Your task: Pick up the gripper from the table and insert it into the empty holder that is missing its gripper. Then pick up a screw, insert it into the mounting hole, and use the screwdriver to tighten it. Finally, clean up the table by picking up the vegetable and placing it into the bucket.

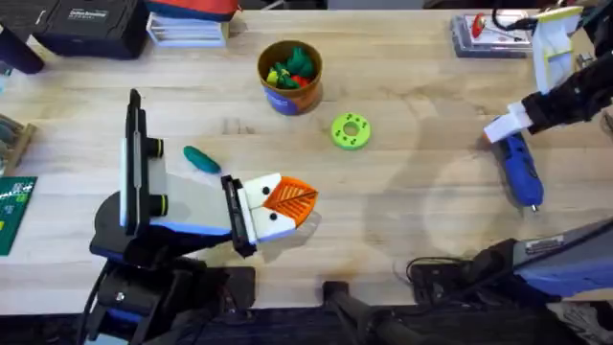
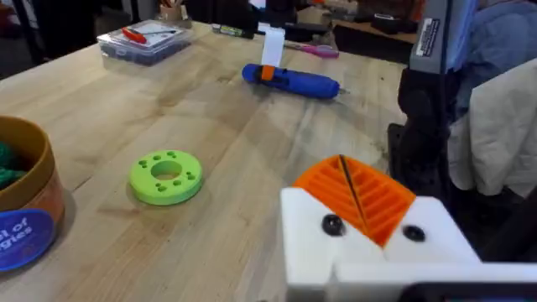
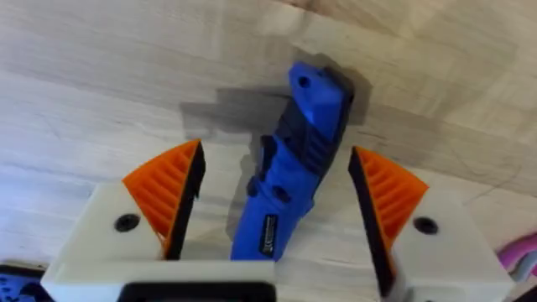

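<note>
From overhead, a wooden table (image 1: 402, 220) is carrying the work. The bucket (image 1: 289, 77), with toy vegetables inside, is sitting toward the far side. Just beside the bucket, nearer the arms and to its right, a lime-green ring (image 1: 351, 131) is lying flat. The teal vegetable (image 1: 201, 158) is lying on the table well to the bucket's near left. Beyond the vegetable, nearer the bases, the left gripper (image 1: 280, 204) is resting low with its orange pads pressed together, jaws closed and holding nothing. Far to the bucket's right, the blue screwdriver (image 1: 522, 171) is lying on the table, with the right gripper (image 1: 510, 126) at its far end.

In the left wrist view, the left gripper (image 2: 357, 201) is showing its two orange pads meeting in one seam. The ring (image 2: 166, 176) is lying just beside the bucket (image 2: 25, 214), and the screwdriver (image 2: 294, 81) is lying well beyond the ring.

In the right wrist view, the right gripper (image 3: 273, 197) is standing wide open, its orange fingers (image 3: 168, 189) straddling the screwdriver (image 3: 289, 172) without touching it.
</note>
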{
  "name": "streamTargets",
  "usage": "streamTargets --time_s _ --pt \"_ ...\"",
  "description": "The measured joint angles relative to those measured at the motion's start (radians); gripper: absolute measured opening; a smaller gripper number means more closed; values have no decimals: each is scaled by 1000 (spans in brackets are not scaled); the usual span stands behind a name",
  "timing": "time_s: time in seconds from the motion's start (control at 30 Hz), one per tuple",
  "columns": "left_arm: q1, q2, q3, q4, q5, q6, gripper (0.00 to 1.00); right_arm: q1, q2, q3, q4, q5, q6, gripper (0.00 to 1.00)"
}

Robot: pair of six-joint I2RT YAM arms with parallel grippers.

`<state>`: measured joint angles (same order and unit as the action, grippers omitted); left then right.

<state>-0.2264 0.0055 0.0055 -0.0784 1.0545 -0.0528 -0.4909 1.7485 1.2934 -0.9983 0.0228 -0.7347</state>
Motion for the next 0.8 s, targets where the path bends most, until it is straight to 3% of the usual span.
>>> streamTargets --time_s 0.7,0.73,0.8 --pt "0 0 0 0 0 0 4 -44 118 -3 50 14 -25 988" --pt "0 0 0 0 0 0 4 -44 119 -3 52 14 -26 964" --pt "0 0 0 0 0 0 4 -44 119 -3 63 18 -27 753"
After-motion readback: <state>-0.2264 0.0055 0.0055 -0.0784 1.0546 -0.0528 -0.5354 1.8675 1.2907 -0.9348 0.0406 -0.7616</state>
